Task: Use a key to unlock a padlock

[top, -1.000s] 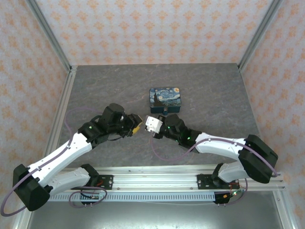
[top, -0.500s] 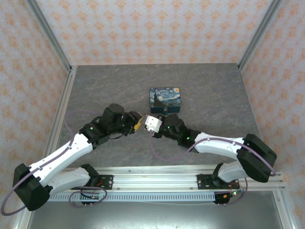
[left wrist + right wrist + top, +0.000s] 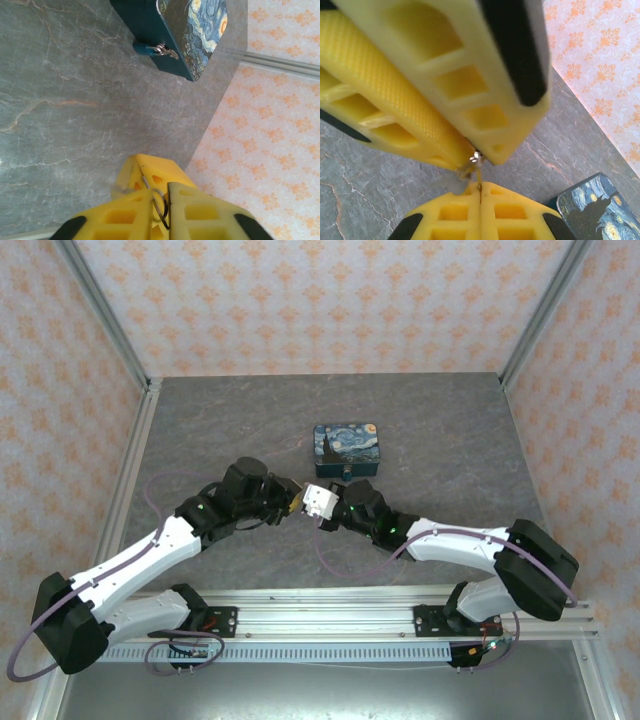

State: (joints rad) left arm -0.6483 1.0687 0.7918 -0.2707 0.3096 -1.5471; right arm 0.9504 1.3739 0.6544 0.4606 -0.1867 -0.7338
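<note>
Left gripper has its yellow fingers drawn narrow, almost touching, and a thin wire ring stands pinched in the slit between them. Whether that ring belongs to a key or to the lock I cannot tell.

Facing it head-on is the right gripper, whose two yellow fingers are pressed flat together with no gap. A hairline of metal shows in the seam at their tips, but I cannot tell whether anything is clamped there.

The ring appears as a tiny silvery bit of metal where the four fingertips converge. It is just above the right tips, under the left ones, and held up off the table. It is too small and too hidden to make out clearly.

From overhead, the two grippers meet tip to tip above the grey marbled table. They are just in front of the blue swirl-painted box and apart from it. The box lies flat on the table with its painted lid up.

In the left wrist view the box sits beyond the fingers, with a small silver latch projecting from its front wall. One yellow finger of the right gripper shows directly behind the left fingertips. Past the box, the table ends at walls papered in an orange floral pattern. Both white arms, black at the joints, reach inward from the rail at the near edge.
</note>
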